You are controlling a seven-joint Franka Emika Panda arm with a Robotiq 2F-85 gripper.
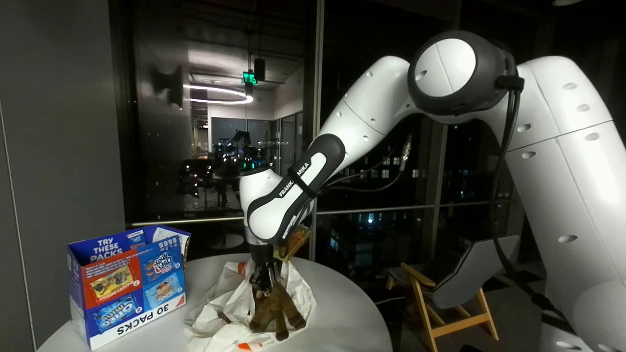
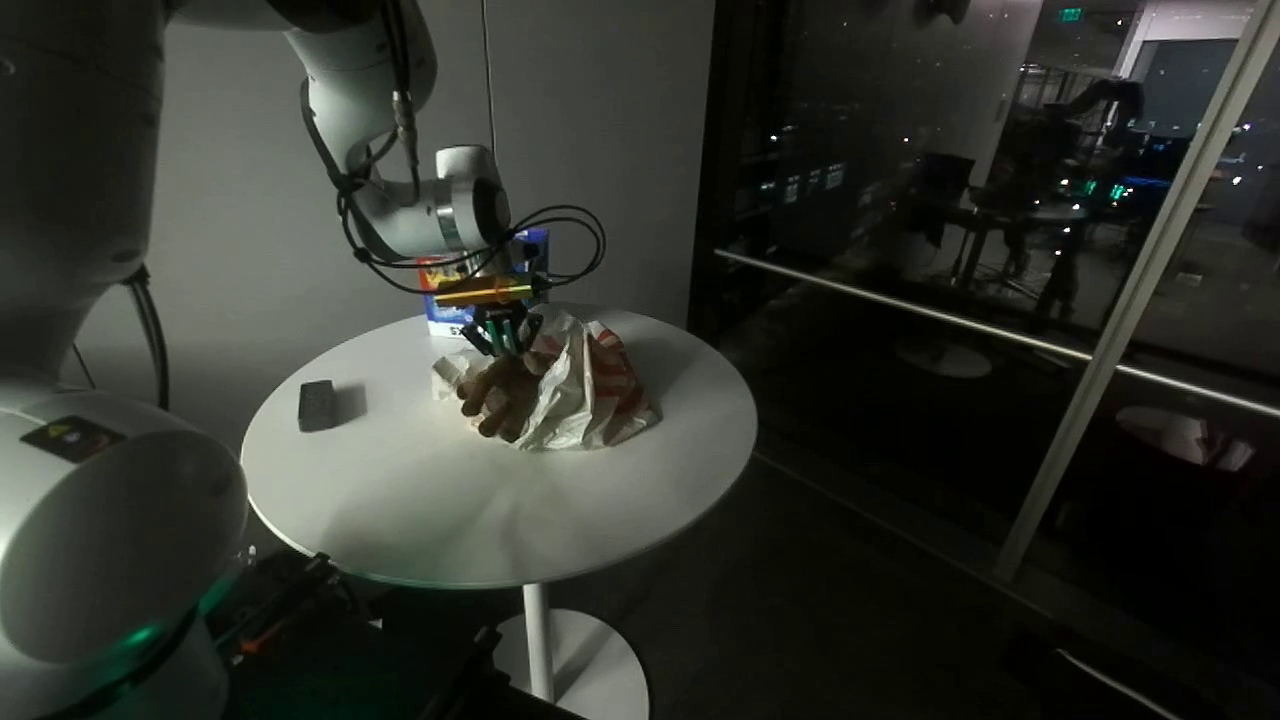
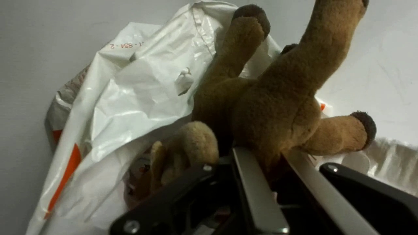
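Note:
A brown plush toy animal [image 3: 277, 107] with dark-tipped legs lies on and partly in a crumpled white plastic bag [image 3: 140, 91] with orange print. The plush toy also shows in both exterior views [image 1: 279, 313] [image 2: 500, 395], and so does the bag [image 1: 220, 318] [image 2: 570, 400]. My gripper [image 3: 265, 153] points down at the toy, its two fingers close together with the toy's brown fabric pinched between them. The gripper also shows above the toy in both exterior views [image 1: 266, 286] [image 2: 507, 350]. A paler, rounded part of the toy sits left of the fingers inside the bag's opening.
A blue snack box [image 1: 132, 288] stands on the round white table [image 1: 347, 313], beside the bag. A small dark grey block [image 2: 317, 405] lies near the table's edge. A chair [image 1: 455, 278] with wooden legs stands beyond the table. Windows and a grey wall surround the area.

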